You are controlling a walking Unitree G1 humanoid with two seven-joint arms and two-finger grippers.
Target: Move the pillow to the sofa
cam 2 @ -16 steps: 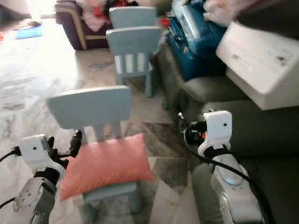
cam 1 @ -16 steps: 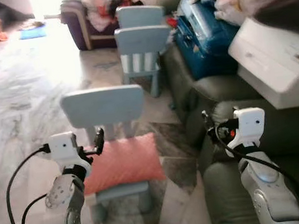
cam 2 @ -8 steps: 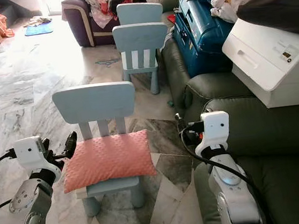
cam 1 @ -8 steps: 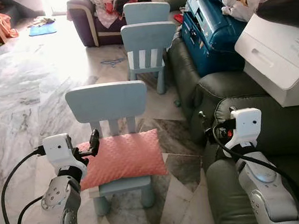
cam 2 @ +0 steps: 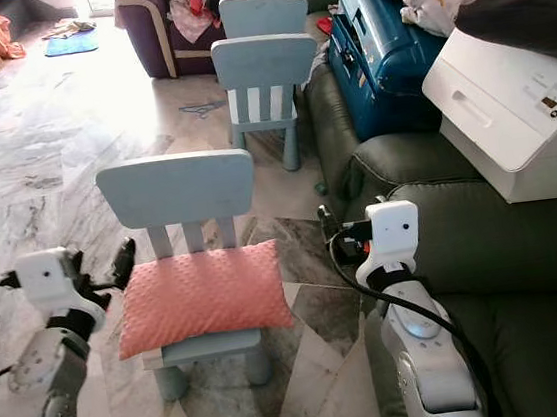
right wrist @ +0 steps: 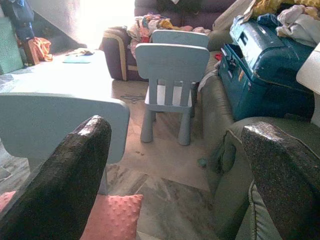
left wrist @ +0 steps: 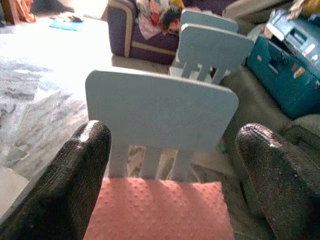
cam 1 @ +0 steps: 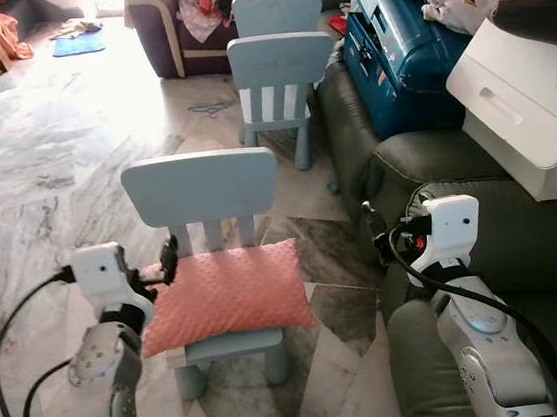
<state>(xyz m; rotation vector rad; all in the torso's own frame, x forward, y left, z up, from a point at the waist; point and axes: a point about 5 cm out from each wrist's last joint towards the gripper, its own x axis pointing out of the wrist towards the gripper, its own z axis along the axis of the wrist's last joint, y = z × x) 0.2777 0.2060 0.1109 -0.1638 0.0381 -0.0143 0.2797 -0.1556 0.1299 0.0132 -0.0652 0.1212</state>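
Pillow [cam 1: 226, 294], pink and dimpled, lies flat on the seat of the nearest pale blue chair [cam 1: 199, 192], its long axis running across the seat, parallel to the backrest, ends overhanging a little on both sides; left gripper [cam 1: 165, 261] hovers well above and short of the pillow with fingers apart, pointing level ahead toward the backrest; right gripper [cam 1: 379, 235] hangs near the grey-green sofa [cam 1: 554, 237], fingers likewise spread, holding nothing; sofa waits to the right.
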